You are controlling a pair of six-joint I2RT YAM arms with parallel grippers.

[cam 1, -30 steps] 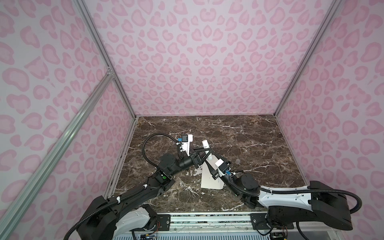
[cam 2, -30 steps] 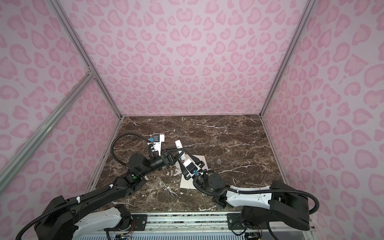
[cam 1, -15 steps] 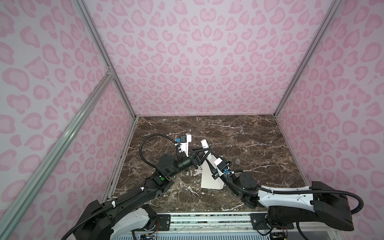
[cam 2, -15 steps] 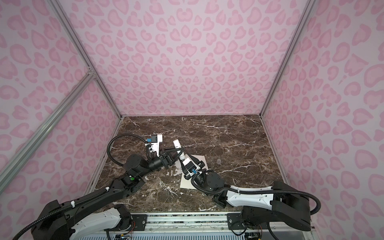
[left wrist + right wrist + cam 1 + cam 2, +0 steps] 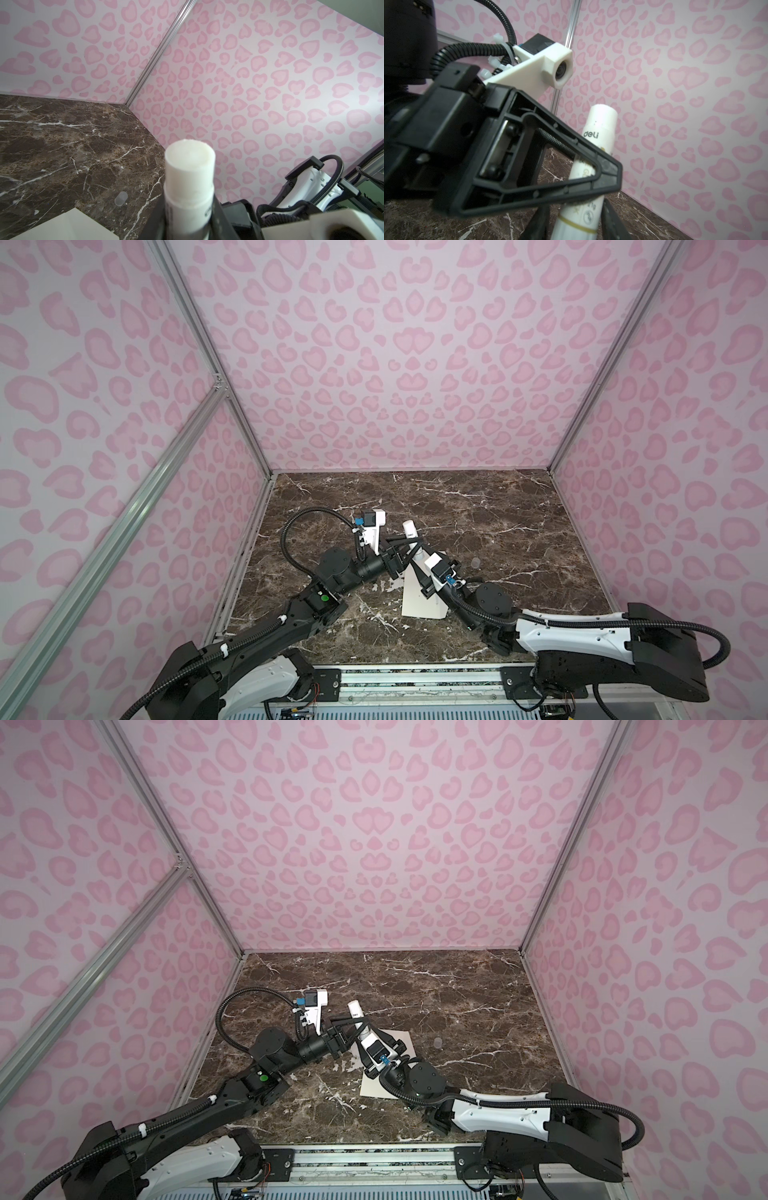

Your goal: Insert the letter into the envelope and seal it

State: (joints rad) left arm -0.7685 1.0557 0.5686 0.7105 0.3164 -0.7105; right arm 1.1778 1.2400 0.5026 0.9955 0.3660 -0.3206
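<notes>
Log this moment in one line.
left gripper: shut on uncapped glue stick | right gripper: part open around its base | envelope: flat on table | cap: on table | letter: not seen

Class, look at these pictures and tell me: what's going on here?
The left arm holds one uncapped glue stick over the cream envelope, which lies on the marble table. The left pincer grips its upper body and the right pincer is part open around its base, glue end up. A clear cap lies apart on the table. The green-bordered card is not in sight.
</notes>
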